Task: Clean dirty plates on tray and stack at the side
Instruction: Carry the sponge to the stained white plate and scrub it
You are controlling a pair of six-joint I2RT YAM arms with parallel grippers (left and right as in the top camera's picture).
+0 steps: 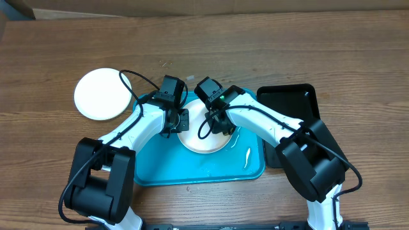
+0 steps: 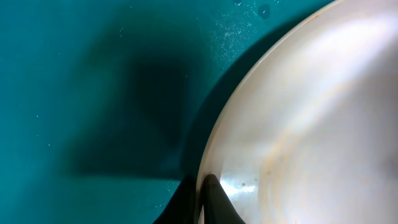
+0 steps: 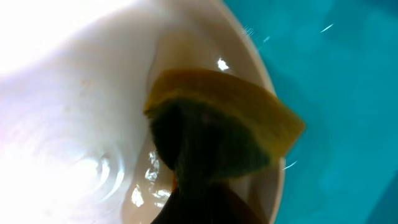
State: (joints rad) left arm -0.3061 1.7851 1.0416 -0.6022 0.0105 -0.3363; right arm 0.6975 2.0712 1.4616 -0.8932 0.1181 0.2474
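**Position.** The plate [image 1: 203, 142] lay inside the turquoise tray [image 1: 160, 169], toward the tray's 1 o'clock area. A second plate [image 1: 101, 94] sat on the table [image 1: 64, 38], just off the tray's 10 o'clock corner. Whether it was a single plate or a stack could not be told. A black tray [image 1: 294, 102] stood just beside the turquoise tray at 3 o'clock.

**Grippers.** The left gripper [image 1: 177, 121] was pinched on the plate's rim at about 9 o'clock. The left wrist view showed its dark fingers meeting across that edge. The right gripper [image 1: 218, 122] was clamped on a sponge [image 3: 230, 124], yellow with a green scouring face, pressed to the plate's inner surface near the rim at about 3 to 4 o'clock.

**Handling properties (judged).**
- The plate appeared rigid, shallow and probably light.
- Droplets and a wet sheen showed on its surface, so it was likely slippery.
- Its material could not be confirmed, so it should be treated as breakable.
- The tray floor looked smooth and wet, so the plate would tend to slide under wiping pressure.

**Where to hold.** The rim was the only practical purchase, one finger above and one beneath. The flat centre offered none. A rim hold opposite the sponge would best resist the wiping force. For transfer, the plate should be kept level and lowered onto the second plate, not dropped.
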